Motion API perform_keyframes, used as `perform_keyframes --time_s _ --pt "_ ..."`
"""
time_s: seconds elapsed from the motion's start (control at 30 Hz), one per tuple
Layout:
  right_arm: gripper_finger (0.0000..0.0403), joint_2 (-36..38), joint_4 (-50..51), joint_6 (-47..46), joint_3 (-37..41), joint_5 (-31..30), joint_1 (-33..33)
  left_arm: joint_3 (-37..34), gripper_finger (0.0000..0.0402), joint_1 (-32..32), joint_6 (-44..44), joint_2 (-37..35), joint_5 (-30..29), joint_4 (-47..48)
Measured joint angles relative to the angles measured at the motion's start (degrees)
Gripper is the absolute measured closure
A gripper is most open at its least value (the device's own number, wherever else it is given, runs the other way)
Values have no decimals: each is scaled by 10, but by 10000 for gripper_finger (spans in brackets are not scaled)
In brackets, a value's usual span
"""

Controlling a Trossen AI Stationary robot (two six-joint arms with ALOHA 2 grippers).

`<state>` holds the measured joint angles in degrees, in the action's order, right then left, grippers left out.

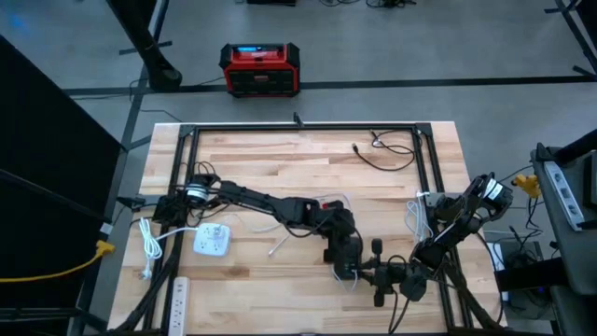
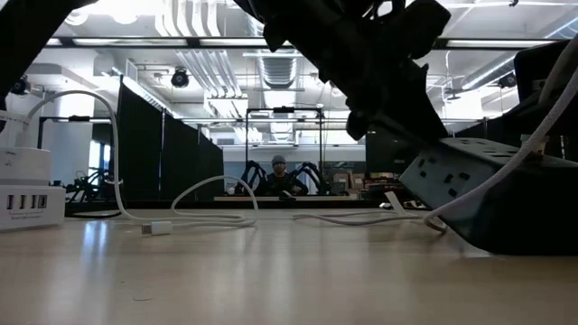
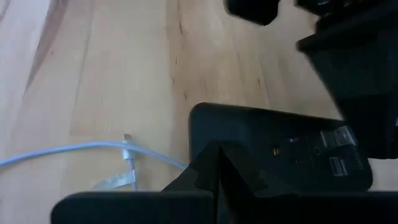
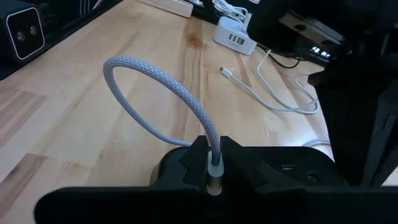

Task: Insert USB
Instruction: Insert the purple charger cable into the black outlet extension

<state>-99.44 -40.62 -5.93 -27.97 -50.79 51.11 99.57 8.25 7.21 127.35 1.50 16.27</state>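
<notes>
Right now both my arms meet near the front edge of the wooden bench, toward its right side. My right gripper is closed on the plug end of a grey braided USB cable; the cable rises from between my fingers and arches over in a loop across the wood. Just beneath that plug lies a black device with small ports along its edge, though I cannot tell whether the plug has entered any of them. My left gripper is shut, its fingers pressed together, and it hangs directly over the same black device, where two USB sockets show on its face. I cannot tell whether my left fingers touch the device.

Beside the device a thin white cable trails over the boards, its small connector lying free. Farther left on the bench sits a white multi-port charger, with a white power strip at the front edge near it. A loose black cable curls at the back right of the bench. On the floor beyond the bench stands a red and black box. From table height, a person shows far off in the room.
</notes>
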Motion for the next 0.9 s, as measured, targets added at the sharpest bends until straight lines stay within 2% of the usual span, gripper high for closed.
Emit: perform_keyframes --time_s 0.5,0.9 --pt "386 0 -5 55 -8 4 1 0 402 7 8 0 9 3" --pt "386 0 -6 60 -9 -8 3 0 402 7 8 0 10 6"
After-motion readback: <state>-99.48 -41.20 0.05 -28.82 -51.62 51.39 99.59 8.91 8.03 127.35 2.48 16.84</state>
